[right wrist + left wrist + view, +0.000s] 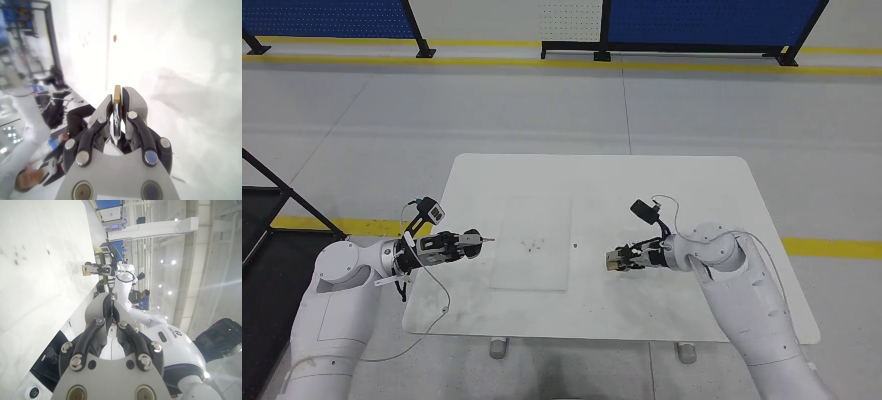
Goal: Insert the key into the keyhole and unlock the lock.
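On the table (692,200): one mat (532,225), middle.
Right gripper (622,260): squeezes one lock (117,94), 3 o'clock.
Left gripper (472,242): pinches one key (487,240), 9 o'clock.

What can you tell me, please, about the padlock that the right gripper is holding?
The padlock has a flat brass-coloured body and a shiny silver shackle. The right gripper is shut on it, its pads pressing the two broad faces, with the shackle pointing back toward the wrist. It is held over the right half of the white table.
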Controlling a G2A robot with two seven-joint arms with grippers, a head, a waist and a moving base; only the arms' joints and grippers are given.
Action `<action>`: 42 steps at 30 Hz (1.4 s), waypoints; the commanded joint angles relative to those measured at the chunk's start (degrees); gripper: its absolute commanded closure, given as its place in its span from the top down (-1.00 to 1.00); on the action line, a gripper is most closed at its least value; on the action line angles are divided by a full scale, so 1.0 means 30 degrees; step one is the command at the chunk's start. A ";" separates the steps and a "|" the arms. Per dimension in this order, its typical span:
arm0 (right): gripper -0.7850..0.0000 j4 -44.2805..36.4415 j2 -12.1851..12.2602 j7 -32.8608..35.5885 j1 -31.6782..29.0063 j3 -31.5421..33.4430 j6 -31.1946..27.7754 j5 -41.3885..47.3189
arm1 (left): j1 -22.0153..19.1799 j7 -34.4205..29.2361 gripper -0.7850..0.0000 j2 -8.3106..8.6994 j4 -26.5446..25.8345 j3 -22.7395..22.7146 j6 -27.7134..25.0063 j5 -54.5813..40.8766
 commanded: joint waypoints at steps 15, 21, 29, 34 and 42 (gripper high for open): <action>-1.00 0.0336 -0.0079 -0.0332 -0.0846 0.0638 -0.3602 0.8536 | 0.0000 0.0000 -1.00 0.0000 0.0000 0.0000 0.0000 0.0000; -1.00 0.0691 -0.0092 0.0145 -0.0782 0.0609 -0.3526 0.9688 | 0.0000 0.0000 -1.00 0.0000 0.0000 0.0000 0.0000 0.0000; -1.00 0.0760 -0.0159 -0.0092 -0.1153 0.0547 -0.3376 1.0980 | 0.0000 0.0000 -1.00 0.0000 0.0000 0.0000 0.0000 0.0000; -1.00 0.0920 -0.0132 -0.0967 -0.1466 0.0577 -0.4437 1.1670 | 0.0000 0.0000 -1.00 0.0000 0.0000 0.0000 0.0000 0.0000; -1.00 0.1832 -0.0131 -0.0611 -0.1305 0.0402 -0.5349 1.3431 | 0.0000 0.0000 -1.00 0.0000 0.0000 0.0000 0.0000 0.0000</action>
